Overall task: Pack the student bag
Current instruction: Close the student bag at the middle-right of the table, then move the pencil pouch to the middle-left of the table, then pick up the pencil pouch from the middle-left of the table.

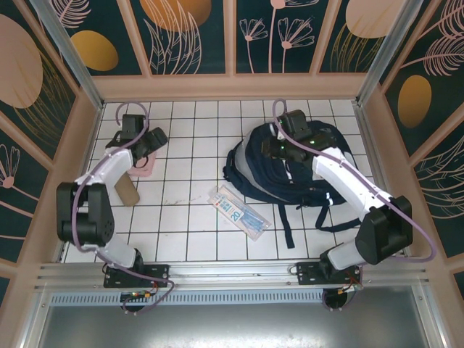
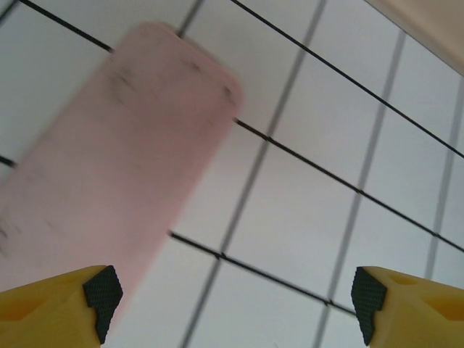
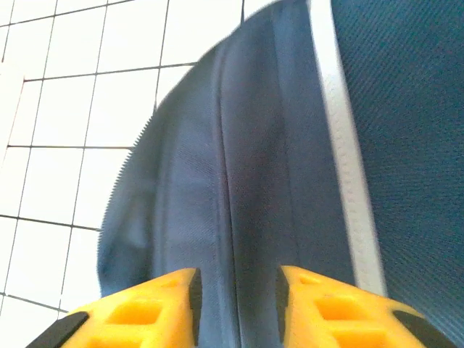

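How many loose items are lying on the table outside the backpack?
3. A pink block at far left below the left gripper, a brown cylinder just nearer than it, and a flat clear packet mid-table, left of the student bag. Others may be hidden under the bag.

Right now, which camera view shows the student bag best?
The top external view: nearly the whole student bag is seen, straps included. The right wrist view gives a close, blurred part of its navy fabric.
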